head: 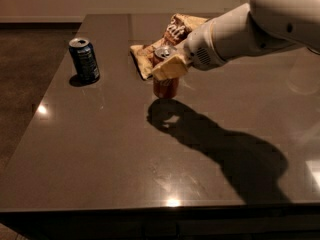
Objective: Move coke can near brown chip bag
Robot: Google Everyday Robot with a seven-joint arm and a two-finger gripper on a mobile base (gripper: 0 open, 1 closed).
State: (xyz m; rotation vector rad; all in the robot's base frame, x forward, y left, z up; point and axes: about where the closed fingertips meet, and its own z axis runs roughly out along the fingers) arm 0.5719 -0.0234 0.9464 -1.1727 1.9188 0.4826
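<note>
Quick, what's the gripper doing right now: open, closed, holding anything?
Gripper: fingers closed on the small red-brown soda can with the silver top, just in front of the brown and tan foil chip bag.

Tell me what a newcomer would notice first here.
The big white arm reaching in from the right, its gripper closed on the coke can just in front of the brown chip bag at the table's far middle. Next, the arm's heavy shadow across the tabletop, and a dark blue can standing alone far left.
</note>
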